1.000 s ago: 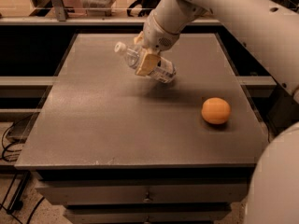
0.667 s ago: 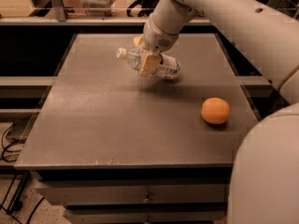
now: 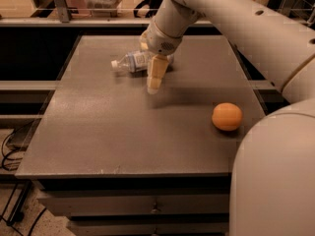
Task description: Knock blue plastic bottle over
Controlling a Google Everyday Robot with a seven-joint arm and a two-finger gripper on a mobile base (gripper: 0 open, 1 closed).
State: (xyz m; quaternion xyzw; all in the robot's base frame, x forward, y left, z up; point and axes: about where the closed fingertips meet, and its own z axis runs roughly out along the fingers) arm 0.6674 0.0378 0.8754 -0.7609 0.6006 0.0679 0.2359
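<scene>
The blue plastic bottle (image 3: 132, 61) lies on its side on the grey table (image 3: 118, 136), at the far middle. Its white cap points left. My gripper (image 3: 154, 85) hangs from the arm that comes in from the upper right. It points down, just in front of and to the right of the bottle's body. The wrist covers the bottle's right end. The gripper holds nothing that I can see.
An orange ball (image 3: 227, 116) sits on the table near its right edge. The table's front edge and drawers are below. A dark gap and a rail run behind the table. My own arm body fills the lower right.
The bottle was held up in the gripper; now it lies flat on the table with its cap to the left. The gripper has come off it.
</scene>
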